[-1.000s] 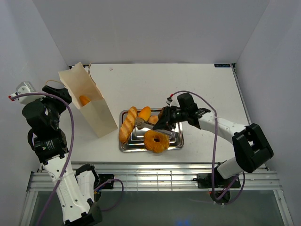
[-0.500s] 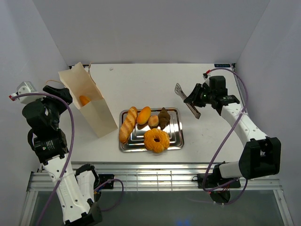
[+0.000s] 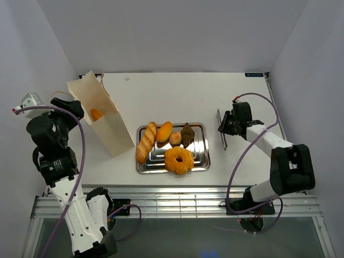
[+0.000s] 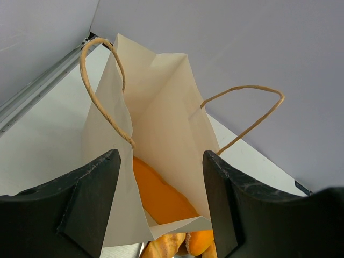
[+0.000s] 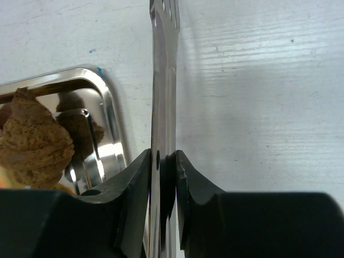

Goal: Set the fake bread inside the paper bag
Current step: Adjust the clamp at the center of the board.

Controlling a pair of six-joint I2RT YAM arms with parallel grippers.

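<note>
The paper bag (image 4: 166,123) holds fake bread (image 4: 158,196); table-edge label (image 3: 255,74) seems illegible.

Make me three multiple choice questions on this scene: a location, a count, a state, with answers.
1. Relative to the steel tray, the tongs are: A. on it. B. beside it, in the right gripper. C. under it.
2. How many items lie on the tray? A. Three. B. Seven. C. Five.
3. The paper bag is: A. open, holding an orange loaf. B. folded flat. C. open, empty.
Answers: B, the gripper clamps them off the tray; C, baguette, oval roll, small roll, dark pastry, doughnut; A, orange shows inside.
</note>
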